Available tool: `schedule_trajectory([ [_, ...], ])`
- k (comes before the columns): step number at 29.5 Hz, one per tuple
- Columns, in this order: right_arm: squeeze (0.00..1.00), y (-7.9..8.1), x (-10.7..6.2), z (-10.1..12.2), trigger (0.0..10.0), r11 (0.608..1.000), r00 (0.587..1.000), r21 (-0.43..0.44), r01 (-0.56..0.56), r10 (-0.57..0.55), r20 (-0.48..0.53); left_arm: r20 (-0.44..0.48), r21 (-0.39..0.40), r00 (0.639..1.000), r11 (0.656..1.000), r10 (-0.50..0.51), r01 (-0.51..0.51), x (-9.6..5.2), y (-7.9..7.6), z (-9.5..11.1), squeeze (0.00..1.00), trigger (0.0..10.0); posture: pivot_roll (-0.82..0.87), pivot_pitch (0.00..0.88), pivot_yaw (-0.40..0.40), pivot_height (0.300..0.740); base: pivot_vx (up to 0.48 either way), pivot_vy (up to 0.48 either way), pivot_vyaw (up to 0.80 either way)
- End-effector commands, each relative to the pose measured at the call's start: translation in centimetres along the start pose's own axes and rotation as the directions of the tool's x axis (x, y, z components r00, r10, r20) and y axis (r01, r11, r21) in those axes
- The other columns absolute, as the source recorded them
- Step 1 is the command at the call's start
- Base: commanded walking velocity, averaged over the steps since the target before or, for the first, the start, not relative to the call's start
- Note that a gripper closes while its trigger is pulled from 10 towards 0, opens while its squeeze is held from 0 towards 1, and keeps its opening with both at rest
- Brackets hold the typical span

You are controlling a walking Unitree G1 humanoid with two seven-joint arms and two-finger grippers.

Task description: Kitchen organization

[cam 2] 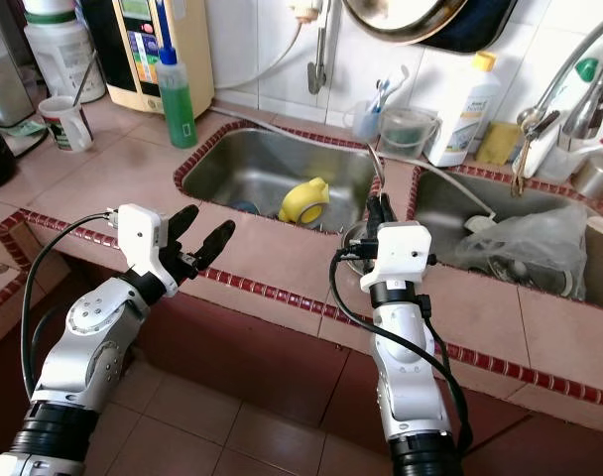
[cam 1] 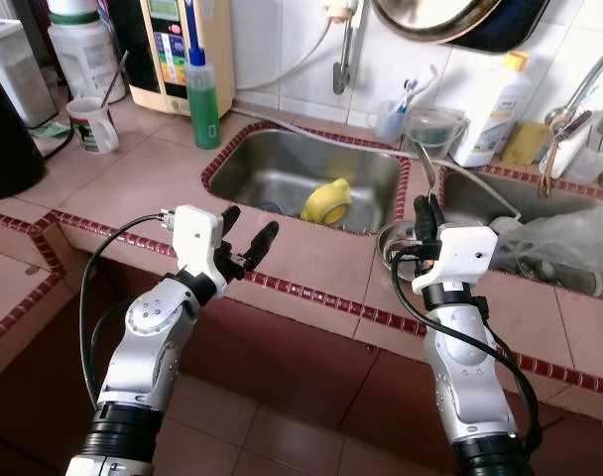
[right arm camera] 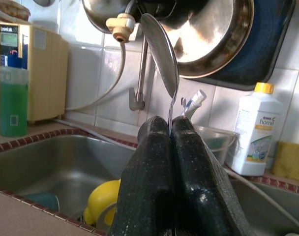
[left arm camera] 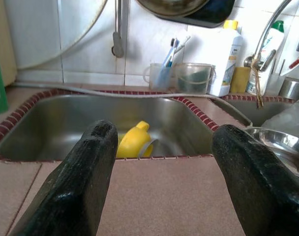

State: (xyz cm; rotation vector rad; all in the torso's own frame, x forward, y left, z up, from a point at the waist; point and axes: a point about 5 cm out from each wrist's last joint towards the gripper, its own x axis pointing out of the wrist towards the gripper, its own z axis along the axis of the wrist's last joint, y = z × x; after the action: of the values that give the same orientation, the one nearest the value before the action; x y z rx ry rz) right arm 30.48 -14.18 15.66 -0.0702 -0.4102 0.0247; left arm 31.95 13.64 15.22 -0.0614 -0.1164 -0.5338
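Note:
My right gripper (cam 1: 425, 211) is shut on the handle of a metal spoon (right arm camera: 162, 54), which stands upright with its bowl on top. It hovers over a steel bowl (cam 1: 393, 244) on the tiled strip between the two sinks. My left gripper (cam 1: 250, 223) is open with nothing between its fingers (left arm camera: 90, 162), above the counter's front edge in front of the left sink (cam 1: 282, 164). A yellow plastic item (cam 1: 327, 201) lies in that sink.
The right sink (cam 1: 480, 193) holds a crumpled clear plastic bag (cam 1: 569, 248). A green soap bottle (cam 1: 204, 94), a mug (cam 1: 93, 124), a white detergent bottle (cam 1: 490, 114), a cup of toothbrushes (cam 1: 391, 119) and a clear tub (cam 1: 432, 129) line the back wall.

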Motion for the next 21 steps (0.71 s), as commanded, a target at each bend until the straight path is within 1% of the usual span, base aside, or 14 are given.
schedule_trajectory([
  [1, 0.00, -0.12, 0.22, 0.34, 10.0, 1.000, 1.000, -0.007, -0.005, 0.005, 0.018, 0.009, -0.005, 1.000, 1.000, -0.016, 0.016, 0.10, -0.18, 0.39, 0.00, 10.0, 0.10, 0.000, -0.045, 0.740, 0.000, 0.349, 0.00],
  [3, 0.00, -0.11, 0.23, 0.36, 10.0, 1.000, 1.000, -0.007, -0.006, 0.006, 0.019, 0.009, -0.005, 1.000, 1.000, -0.016, 0.016, 0.10, -0.19, 0.42, 0.00, 10.0, 0.11, 0.000, -0.047, 0.740, 0.000, 0.352, 0.00],
  [17, 0.00, -0.06, 0.16, 0.36, 10.0, 1.000, 1.000, -0.008, -0.009, 0.009, 0.019, 0.002, -0.007, 1.000, 1.000, -0.023, 0.023, -0.01, -0.38, 0.37, 0.00, 10.0, 0.10, 0.000, -0.043, 0.740, 0.000, 0.480, 0.00],
  [21, 0.00, -0.06, 0.08, 0.33, 10.0, 1.000, 1.000, -0.009, -0.008, 0.008, 0.017, 0.001, 0.026, 0.999, 0.999, -0.037, 0.037, -0.01, -0.56, 0.43, 0.00, 10.0, 0.10, 0.000, -0.040, 0.740, 0.000, 0.000, 0.00],
])
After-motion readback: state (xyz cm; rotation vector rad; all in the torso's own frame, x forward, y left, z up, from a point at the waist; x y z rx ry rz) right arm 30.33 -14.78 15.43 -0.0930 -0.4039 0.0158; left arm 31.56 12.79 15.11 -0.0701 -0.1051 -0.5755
